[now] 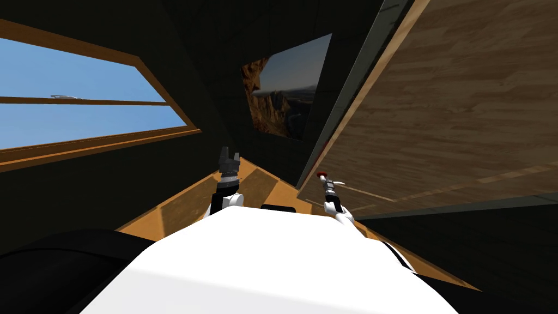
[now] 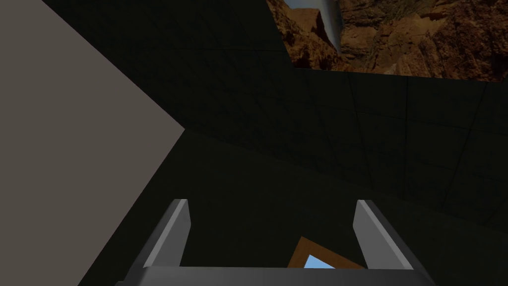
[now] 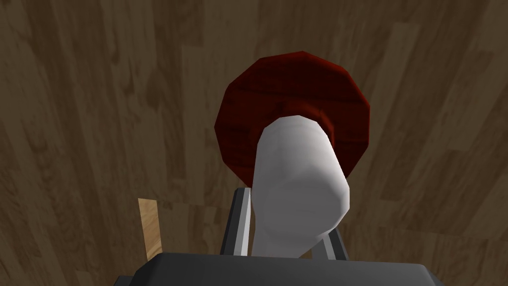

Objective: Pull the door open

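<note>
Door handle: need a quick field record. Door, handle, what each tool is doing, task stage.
door: brown wood-grain panel on my right; cannot tell how far open
white handle: stands off a dark red round plate on the door
right tool: shut on the white handle, fingers against its sides
left tool: open, holding nothing, raised toward a dark wall
stage: handle is gripped; the pull looks like the next move

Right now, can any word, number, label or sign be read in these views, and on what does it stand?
None can be read: the door, its handle, the red plate behind it, the picture on the wall and the window carry no writing.
</note>
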You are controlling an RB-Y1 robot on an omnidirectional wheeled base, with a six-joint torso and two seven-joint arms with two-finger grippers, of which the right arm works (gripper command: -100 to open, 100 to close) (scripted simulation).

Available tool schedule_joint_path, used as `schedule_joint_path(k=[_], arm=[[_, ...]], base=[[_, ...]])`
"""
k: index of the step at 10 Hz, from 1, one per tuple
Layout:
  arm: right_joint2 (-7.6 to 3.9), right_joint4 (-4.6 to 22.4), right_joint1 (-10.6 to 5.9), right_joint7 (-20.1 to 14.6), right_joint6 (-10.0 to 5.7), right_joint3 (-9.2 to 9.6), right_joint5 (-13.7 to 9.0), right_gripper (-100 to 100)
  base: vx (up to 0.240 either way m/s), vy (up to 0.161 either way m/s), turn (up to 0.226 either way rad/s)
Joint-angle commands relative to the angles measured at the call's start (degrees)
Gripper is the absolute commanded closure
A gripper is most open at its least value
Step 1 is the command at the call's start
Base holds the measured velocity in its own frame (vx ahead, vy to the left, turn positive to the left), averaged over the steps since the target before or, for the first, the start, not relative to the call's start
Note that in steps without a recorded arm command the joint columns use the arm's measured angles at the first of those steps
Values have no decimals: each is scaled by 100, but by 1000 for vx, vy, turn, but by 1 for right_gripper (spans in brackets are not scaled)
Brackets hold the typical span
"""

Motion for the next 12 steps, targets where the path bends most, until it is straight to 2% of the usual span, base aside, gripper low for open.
schedule_joint_path(k=[1, 4, 12], arm=[[-40, 19, 7, -91, -41, 90, 44, 100], [-11, 99, -32, -86, -40, 76, 54, 100], [-22, 314, -216, -159, -129, 93, 170, 100]], base=[[-236, -41, 98], [-151, -27, 96], [-219, -74, 178]])
